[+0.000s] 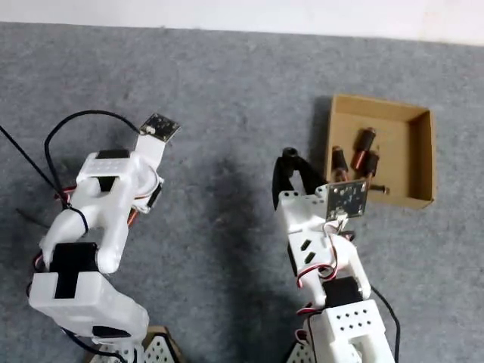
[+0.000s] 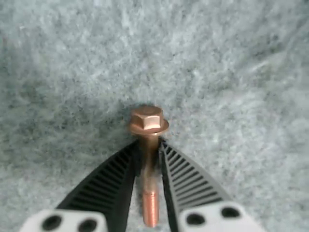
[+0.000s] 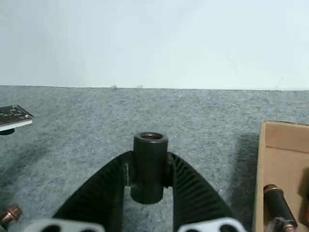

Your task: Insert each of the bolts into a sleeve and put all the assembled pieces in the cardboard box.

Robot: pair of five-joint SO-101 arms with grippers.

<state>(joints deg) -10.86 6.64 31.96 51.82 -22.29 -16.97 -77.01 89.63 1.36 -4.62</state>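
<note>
I count one cardboard box (image 1: 382, 107), what look like four assembled pieces (image 1: 366, 141) inside it, and outside it one bolt (image 2: 148, 121) in my left gripper (image 2: 149, 145) and one sleeve (image 3: 150, 166) in my right gripper (image 3: 149, 155).

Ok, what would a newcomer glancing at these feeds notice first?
The left gripper clamps a copper bolt by its shank above the grey mat, while the right gripper grips a black sleeve, open bore showing. Beside it, the cardboard box already holds several assembled pieces.
</note>
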